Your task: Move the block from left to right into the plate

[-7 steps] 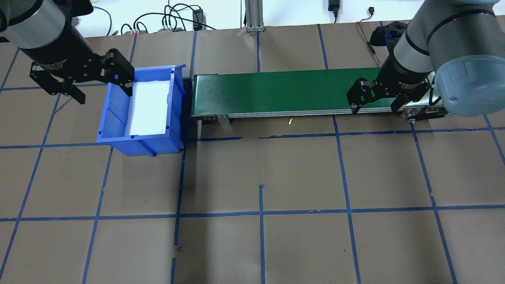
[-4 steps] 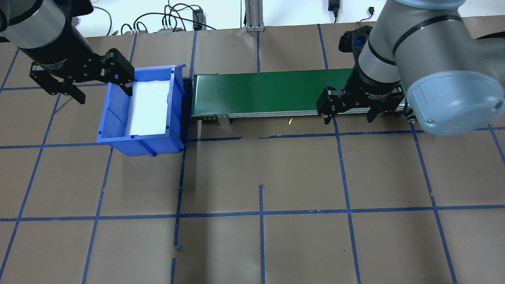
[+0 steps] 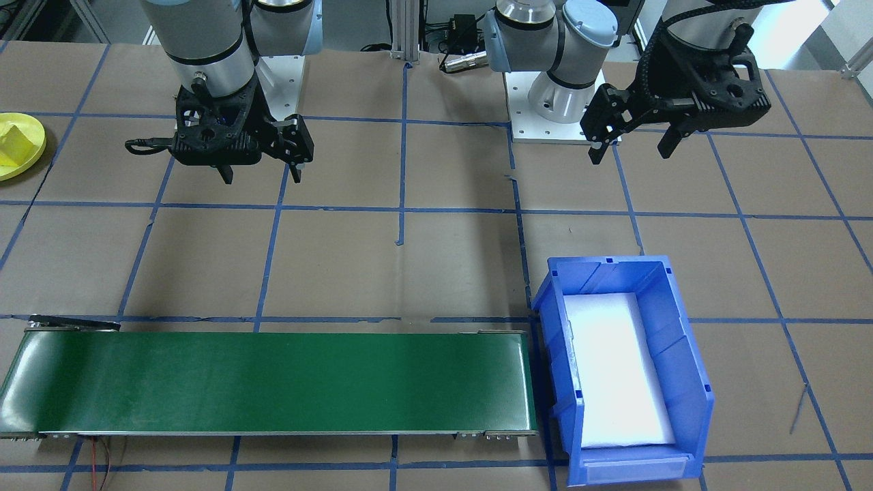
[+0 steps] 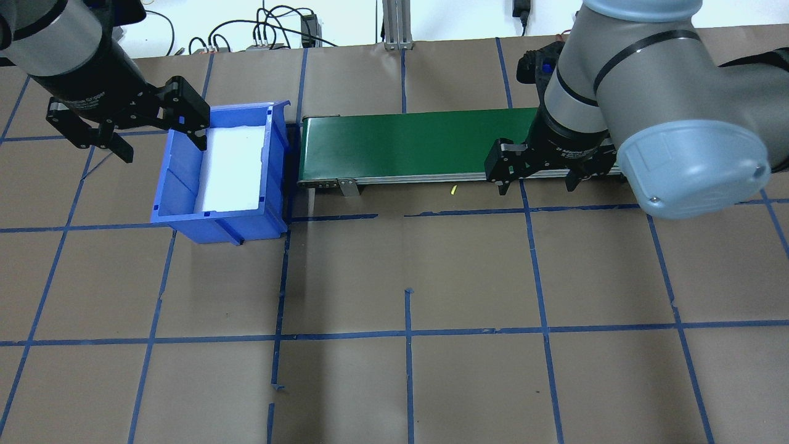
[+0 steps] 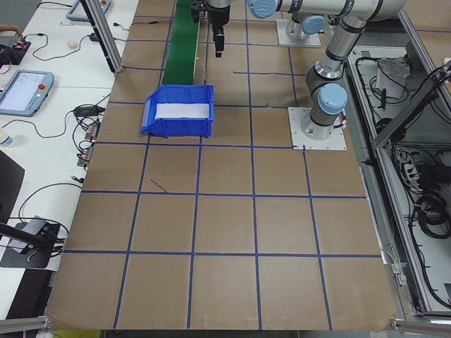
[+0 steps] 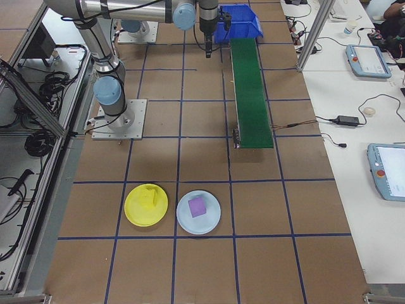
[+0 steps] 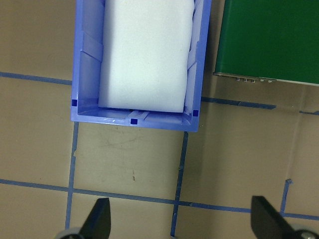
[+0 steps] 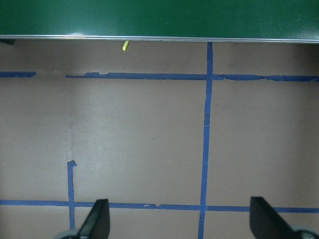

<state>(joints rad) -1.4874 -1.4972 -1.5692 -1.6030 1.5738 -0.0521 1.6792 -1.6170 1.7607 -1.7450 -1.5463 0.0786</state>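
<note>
A yellow block (image 6: 148,197) lies in the round yellow plate (image 6: 135,215) on the table.

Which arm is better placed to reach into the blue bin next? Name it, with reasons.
Left. The left gripper hovers open at the blue bin rim; the right gripper hangs open beside the green belt, near its middle. The bin shows only white padding, no block.

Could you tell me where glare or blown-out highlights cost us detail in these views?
Overhead exterior: the white foam liner in the blue rectangular plastic bin is overexposed and textureless. Exterior front-facing: the same liner glares. Both wrist views look evenly lit.
</note>
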